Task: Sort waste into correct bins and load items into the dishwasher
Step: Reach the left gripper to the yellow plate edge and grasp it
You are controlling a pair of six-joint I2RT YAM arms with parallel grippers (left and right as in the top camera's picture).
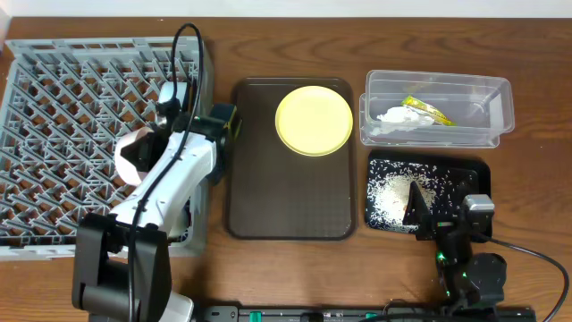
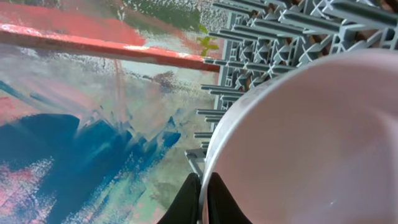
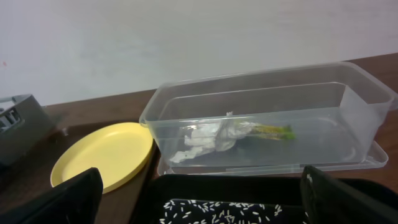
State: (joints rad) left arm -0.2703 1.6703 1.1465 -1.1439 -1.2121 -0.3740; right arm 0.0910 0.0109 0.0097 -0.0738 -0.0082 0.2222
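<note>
While the left gripper (image 2: 201,194) pinches the rim of the white bowl (image 2: 298,143) over the grey rack (image 1: 54,116) at the frame's left, the right gripper (image 3: 202,199) hangs wide open above the black tray (image 1: 469,174), lower right.

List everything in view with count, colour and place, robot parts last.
grey plastic lattice dish rack: one, grey, left.
whitish round bowl: one, whitish, held over the rack.
brown rectangular serving tray: one, brown, centre.
round yellow plate: one, yellow, on the serving tray.
clear plastic rectangular tub: one, clear, far right.
crumpled white tissue: one, white, in the tub.
yellow-green snack wrapper: one, yellow-green, in the tub.
shallow black rectangular tray: one, black, near right.
loose white rice grains: many, white, in the black tray.
left gripper: one, dark, shut on the bowl.
right gripper: one, black, open above the black tray.
</note>
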